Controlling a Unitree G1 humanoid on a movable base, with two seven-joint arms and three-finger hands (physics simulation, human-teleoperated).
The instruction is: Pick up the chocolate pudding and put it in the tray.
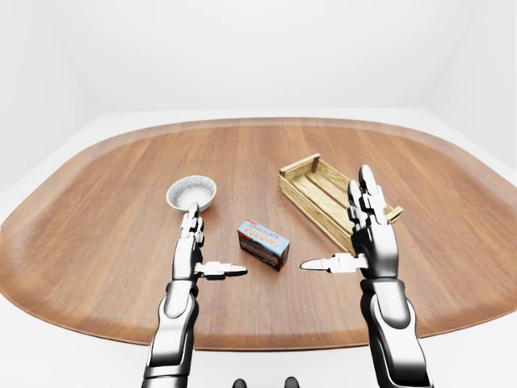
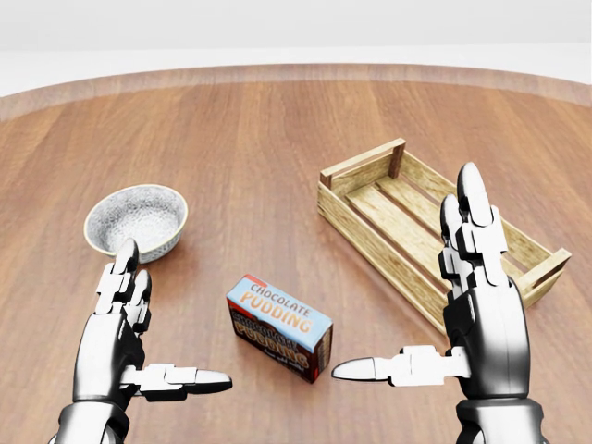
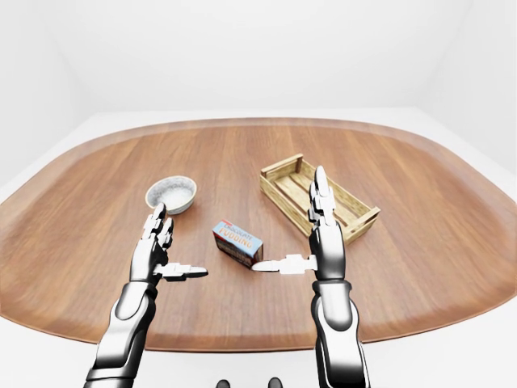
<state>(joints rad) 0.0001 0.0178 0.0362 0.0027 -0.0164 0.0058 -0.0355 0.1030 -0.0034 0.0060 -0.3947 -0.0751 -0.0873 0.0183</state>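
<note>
The chocolate pudding (image 2: 279, 326), a small blue and brown box, lies on the wooden table (image 2: 268, 139) at the lower middle of the head view. My left hand (image 2: 171, 319) hovers open to its left, thumb pointing at the box. To the box's right my right hand (image 2: 412, 287) is open too, its thumb tip just short of the box's right end. Neither hand touches the box. The tray (image 2: 363, 233), a slatted wooden crate, sits at the right with nothing in it, partly behind my right fingers (image 2: 472, 222).
A speckled white bowl (image 2: 136, 220) stands at the left, just above my left hand. The oval table's rim (image 1: 242, 343) runs below my forearms in the left-eye view. White floor and walls surround the table.
</note>
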